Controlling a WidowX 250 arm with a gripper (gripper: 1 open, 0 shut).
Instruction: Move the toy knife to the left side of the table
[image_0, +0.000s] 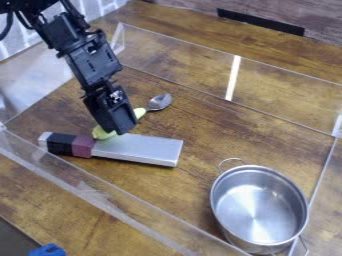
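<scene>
Camera view, looking down at an angle onto the table (201, 125), a dark brown wood-grain top enclosed by low clear plastic walls (274, 90) (a bright vertical glare streak marks the far wall). Robot arm (67, 45): black, entering from the upper left and reaching down toward the left-centre of the tabletop. Pot (259, 208): round, bare metal, with small side handles, standing at the lower right, well apart from the arm and from every other object. Toy knife (114, 148): flat and cleaver-like, lying on the wood at left-centre with its long grey blade pointing right and its blocky black-and-maroon handle pointing left, close to the near plastic wall. Gripper (115, 118): tilted downward, its tip low over the blade's rear portion, just above and behind the knife; the fingers are dark and overlap from this angle, so the gap between them is hard to make out, but they stand spread apart and nothing is clamped between them. Whether the tip touches the blade cannot be told. Spoon (150, 103): metal bowl lying just right of the gripper, its yellow-green handle running down-left behind the fingers and emerging just beside the knife's upper edge. Blue object (47, 250): partly cropped at the bottom-left corner, outside the walls.
</scene>
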